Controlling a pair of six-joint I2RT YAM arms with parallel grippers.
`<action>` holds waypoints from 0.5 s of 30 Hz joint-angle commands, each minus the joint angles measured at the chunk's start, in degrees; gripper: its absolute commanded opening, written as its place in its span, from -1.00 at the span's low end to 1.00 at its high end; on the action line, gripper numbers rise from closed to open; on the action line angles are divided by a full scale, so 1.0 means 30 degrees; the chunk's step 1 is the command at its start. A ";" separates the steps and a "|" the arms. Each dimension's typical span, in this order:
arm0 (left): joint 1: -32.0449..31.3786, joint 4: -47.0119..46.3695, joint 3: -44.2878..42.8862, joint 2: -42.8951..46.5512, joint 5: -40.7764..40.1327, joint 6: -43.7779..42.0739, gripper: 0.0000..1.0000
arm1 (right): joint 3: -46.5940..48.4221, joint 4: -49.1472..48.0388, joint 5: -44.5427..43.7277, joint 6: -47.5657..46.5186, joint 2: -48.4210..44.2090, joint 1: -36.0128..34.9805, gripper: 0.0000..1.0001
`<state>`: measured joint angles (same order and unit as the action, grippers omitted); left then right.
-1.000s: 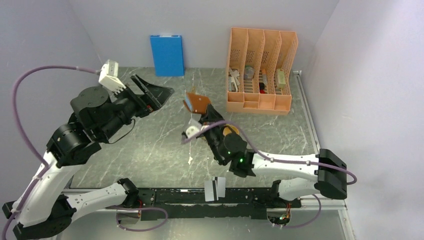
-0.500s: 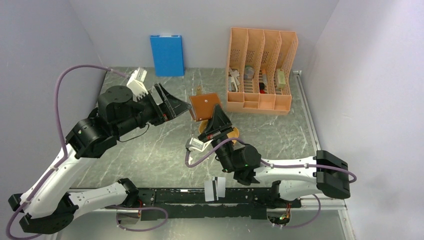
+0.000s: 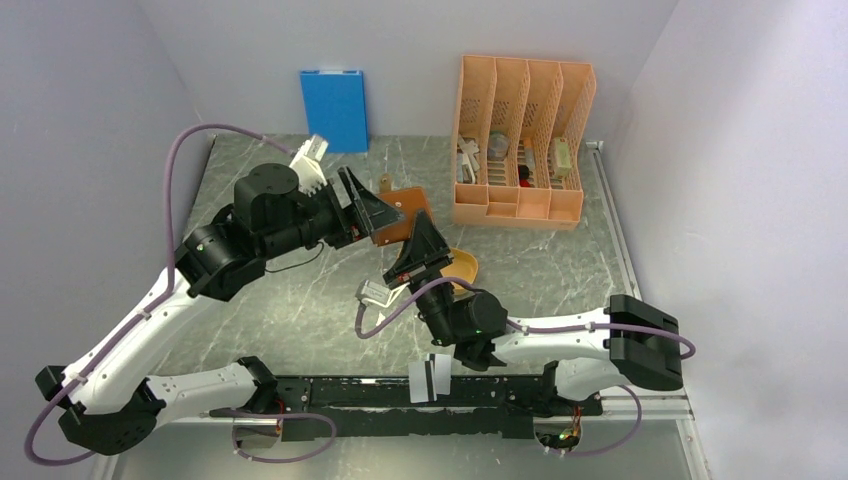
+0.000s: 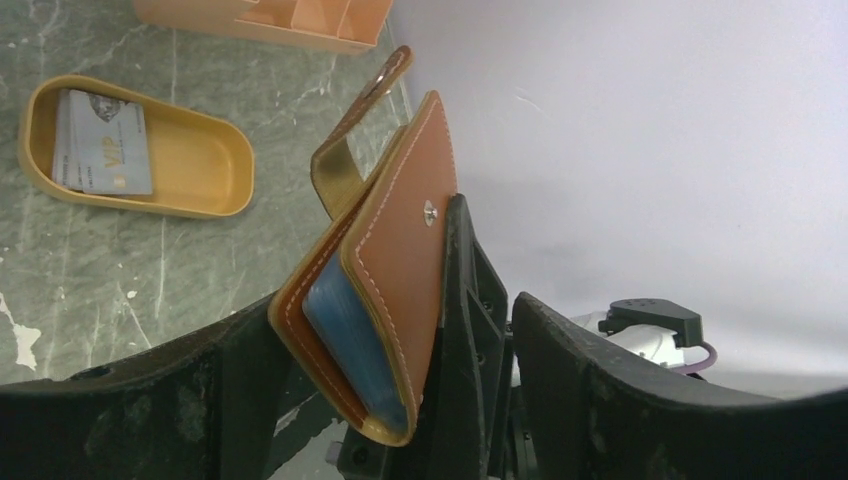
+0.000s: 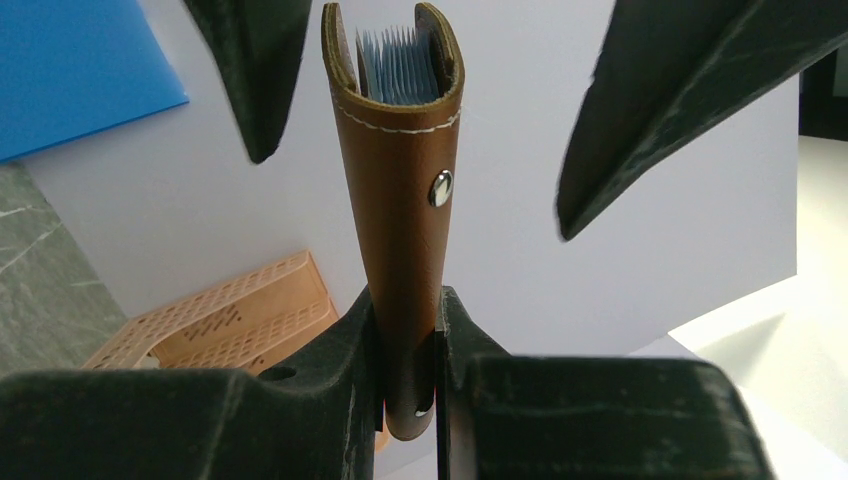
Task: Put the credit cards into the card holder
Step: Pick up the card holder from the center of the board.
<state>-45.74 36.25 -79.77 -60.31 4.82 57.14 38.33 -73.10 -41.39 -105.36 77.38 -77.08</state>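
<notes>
Well, the right pincer [image 5: 408, 330] grips the wallet [image 5: 395, 180], and bluish plastic sleeves are inside. The left pincer [image 4: 400, 330] is open around it. Several cards lie in the tray [image 4: 200, 195].

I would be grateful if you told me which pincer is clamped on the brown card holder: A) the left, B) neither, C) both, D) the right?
D: the right pincer squeezes the lower end of the card holder, while the left pincer stands open with a finger on either side of it.
</notes>
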 commanded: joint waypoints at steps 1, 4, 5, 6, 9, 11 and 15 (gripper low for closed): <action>-0.0048 -0.1433 0.0635 0.0043 0.0669 0.0141 0.51 | 0.0703 -0.2210 0.0123 -0.0399 -0.0072 -0.0232 -1.00; -0.0048 -0.1870 0.1062 0.0112 0.0658 0.0199 0.13 | 0.0762 -0.2000 -0.0132 -0.0131 -0.0150 -0.0321 -1.00; -0.0040 -0.1959 0.1136 0.0123 0.0650 0.0222 -0.01 | 0.0764 -0.1989 -0.0173 -0.0051 -0.0199 -0.0330 -1.00; -0.0047 -0.2011 0.1204 0.0150 0.0602 0.0228 -0.11 | 0.0735 -0.1959 -0.0200 0.0014 -0.0256 -0.0324 -1.00; -0.0047 -0.2252 0.1455 0.0292 0.0536 0.0229 -0.47 | 0.0676 -0.1700 -0.0302 0.0295 -0.0453 -0.0295 -1.00; -0.0048 -0.2465 0.1580 0.0370 0.0547 0.0189 -0.82 | 0.0709 -0.1595 -0.0460 0.0503 -0.0587 -0.0307 -1.00; -0.0048 -0.2400 0.1564 0.0451 -0.0055 -0.0445 -0.90 | 0.1835 0.2763 -0.2660 0.3790 -0.1148 -0.0381 -0.24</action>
<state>-45.84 30.11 -75.53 -59.90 5.72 58.81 39.09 -72.25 -43.64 -103.04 77.08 -77.76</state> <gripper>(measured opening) 0.212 0.201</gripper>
